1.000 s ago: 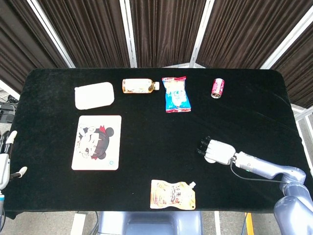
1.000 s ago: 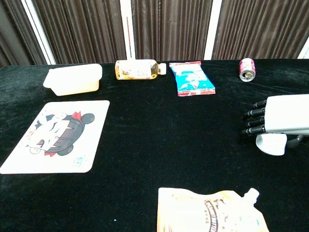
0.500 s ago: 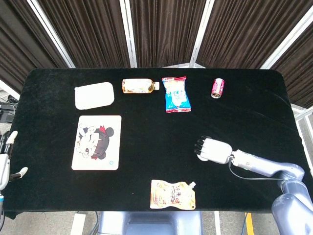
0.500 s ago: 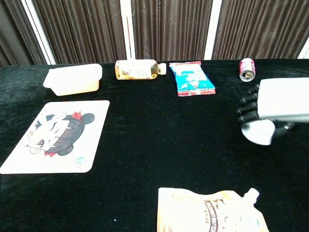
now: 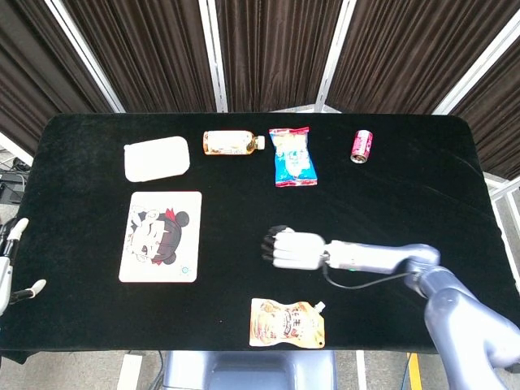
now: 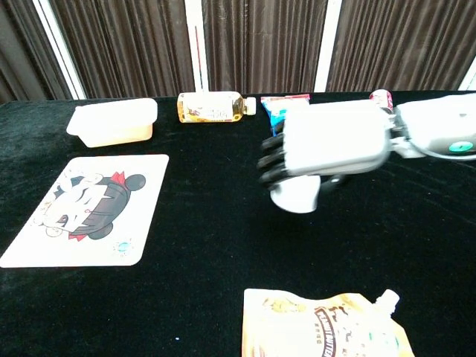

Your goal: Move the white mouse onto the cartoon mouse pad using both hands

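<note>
My right hand (image 5: 297,249) (image 6: 327,147) hangs over the middle of the black table, its fingers curled over the white mouse (image 6: 295,198), which shows under the palm in the chest view. In the head view the hand hides the mouse. The cartoon mouse pad (image 5: 161,236) (image 6: 86,208) lies flat at the left, well apart from the hand. My left hand (image 5: 8,268) is at the far left edge of the head view, off the table, fingers apart and holding nothing.
Along the back stand a white box (image 5: 157,158), a lying tea bottle (image 5: 231,143), a blue snack bag (image 5: 292,157) and a pink can (image 5: 361,146). A yellow spout pouch (image 5: 288,322) (image 6: 327,325) lies at the front edge.
My right hand lifted the mouse from the right side of the table and carried it left toward the middle. The left hand stayed put.
</note>
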`<state>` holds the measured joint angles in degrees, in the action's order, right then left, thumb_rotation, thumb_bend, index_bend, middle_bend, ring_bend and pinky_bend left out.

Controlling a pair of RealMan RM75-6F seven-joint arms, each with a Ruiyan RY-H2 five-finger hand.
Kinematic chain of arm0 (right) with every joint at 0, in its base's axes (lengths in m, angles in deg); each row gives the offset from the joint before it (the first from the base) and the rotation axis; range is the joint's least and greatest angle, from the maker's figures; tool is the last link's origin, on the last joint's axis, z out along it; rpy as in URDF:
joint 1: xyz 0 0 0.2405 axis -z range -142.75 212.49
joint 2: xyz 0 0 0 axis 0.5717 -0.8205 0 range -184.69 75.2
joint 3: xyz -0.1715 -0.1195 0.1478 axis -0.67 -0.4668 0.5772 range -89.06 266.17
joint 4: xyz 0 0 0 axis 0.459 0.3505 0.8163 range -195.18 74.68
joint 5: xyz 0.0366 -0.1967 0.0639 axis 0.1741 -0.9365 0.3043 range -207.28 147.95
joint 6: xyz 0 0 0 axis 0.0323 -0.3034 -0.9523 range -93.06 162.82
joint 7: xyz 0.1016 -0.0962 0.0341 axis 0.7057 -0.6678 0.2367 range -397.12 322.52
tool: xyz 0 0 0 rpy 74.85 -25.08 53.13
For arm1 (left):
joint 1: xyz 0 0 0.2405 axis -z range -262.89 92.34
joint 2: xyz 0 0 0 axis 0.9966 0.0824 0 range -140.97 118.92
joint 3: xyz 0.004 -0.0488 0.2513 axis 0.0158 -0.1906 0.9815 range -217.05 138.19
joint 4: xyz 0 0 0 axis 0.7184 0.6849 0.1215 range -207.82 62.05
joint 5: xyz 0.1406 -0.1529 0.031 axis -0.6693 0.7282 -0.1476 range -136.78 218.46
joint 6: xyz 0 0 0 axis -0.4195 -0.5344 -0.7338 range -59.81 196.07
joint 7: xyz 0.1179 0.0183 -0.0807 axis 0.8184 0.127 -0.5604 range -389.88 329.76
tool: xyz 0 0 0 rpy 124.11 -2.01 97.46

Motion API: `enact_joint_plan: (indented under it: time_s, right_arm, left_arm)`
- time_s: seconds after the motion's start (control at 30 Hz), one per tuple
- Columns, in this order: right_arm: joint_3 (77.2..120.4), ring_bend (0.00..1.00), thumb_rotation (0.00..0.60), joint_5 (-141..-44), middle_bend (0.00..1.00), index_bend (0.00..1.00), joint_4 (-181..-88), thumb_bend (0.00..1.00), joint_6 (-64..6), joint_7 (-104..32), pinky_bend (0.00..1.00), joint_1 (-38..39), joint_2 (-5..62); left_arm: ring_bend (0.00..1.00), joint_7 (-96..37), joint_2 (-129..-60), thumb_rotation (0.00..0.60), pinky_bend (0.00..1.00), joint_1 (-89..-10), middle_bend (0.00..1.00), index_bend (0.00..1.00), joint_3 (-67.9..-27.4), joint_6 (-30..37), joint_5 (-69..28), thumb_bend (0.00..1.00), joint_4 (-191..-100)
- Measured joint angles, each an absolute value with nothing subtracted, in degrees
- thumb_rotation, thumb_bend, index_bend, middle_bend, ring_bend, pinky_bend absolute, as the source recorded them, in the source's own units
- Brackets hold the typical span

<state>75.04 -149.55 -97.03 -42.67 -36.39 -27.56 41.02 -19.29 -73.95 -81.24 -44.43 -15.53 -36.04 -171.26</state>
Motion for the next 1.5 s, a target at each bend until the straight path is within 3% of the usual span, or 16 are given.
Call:
enact_joint_plan:
  time_s: [0.23,0.33,0.4,0.43,0.5,0.6,0.83,1.03,1.37,1.5]
  right_arm:
    - [77.47,0.41,0.6,-148.93,0.54,0.4,-103.46,0.44,-31.69,-39.58,0.55,-34.31,43.9]
    - [78.04,0.4,0.6,-148.4,0.5,0.37,-103.92,0.32,-28.95,-40.45,0.46,-35.41,45.62]
    - [78.18,0.29,0.6,-148.16,0.32,0.2,-103.68,0.09,-27.78,-41.37,0.31,-35.83,46.5]
    - [78.28,0.24,0.6,-147.97,0.25,0.13,-103.55,0.03,-27.29,-41.88,0.25,-35.87,46.71]
    - [78.73,0.08,0.6,-146.99,0.11,0.02,-103.64,0.0,-25.63,-43.48,0.11,-35.72,46.92]
    - [79.67,0.0,0.6,-145.16,0.04,0.0,-105.47,0.0,-23.53,-46.71,0.01,-35.21,46.68]
    - [80.62,0.0,0.6,-143.84,0.02,0.0,-111.93,0.0,-24.92,-52.11,0.0,-33.29,42.57]
    - [81.44,0.0,0.6,-141.37,0.0,0.0,-120.05,0.0,-30.5,-54.89,0.0,-28.61,33.89]
    - [82.63,0.0,0.6,-122.33,0.0,0.0,-145.02,0.0,-42.17,-58.46,0.0,-7.19,12.8]
    - [82.87,0.0,0.6,-116.01,0.0,0.0,-151.79,0.0,-47.46,-56.81,0.0,1.05,9.41]
  left_arm:
    - [0.0,-21.51,-73.13,0.6,0.0,-80.77,0.0,0.0,-44.1,-12.81,-34.82,0.02,-170.07]
    - [0.0,-22.97,-72.81,0.6,0.0,-80.5,0.0,0.0,-43.93,-11.64,-34.53,0.01,-169.54]
    - [0.0,-24.02,-72.63,0.6,0.0,-80.37,0.0,0.0,-43.94,-11.05,-34.21,0.02,-169.16]
    - [0.0,-24.58,-72.51,0.6,0.0,-80.3,0.0,0.0,-43.96,-10.68,-34.01,0.02,-168.92]
    - [0.0,-25.79,-72.24,0.6,0.0,-80.09,0.0,0.0,-43.97,-9.68,-33.57,0.02,-168.35]
    - [0.0,-26.63,-71.99,0.6,0.0,-79.79,0.0,0.0,-43.79,-8.79,-33.41,0.02,-167.81]
    - [0.0,-27.32,-72.08,0.6,0.0,-79.57,0.0,0.0,-43.24,-8.47,-34.53,0.02,-167.48]
    - [0.0,-28.15,-72.8,0.6,0.0,-79.34,0.0,0.0,-42.95,-8.98,-36.41,0.02,-166.24]
    - [0.0,-25.25,-74.06,0.6,0.0,-76.81,0.0,0.0,-42.71,-11.49,-45.82,0.02,-165.89]
    - [0.0,-22.41,-74.45,0.6,0.0,-72.53,0.0,0.0,-42.99,-9.15,-50.24,0.02,-166.81]
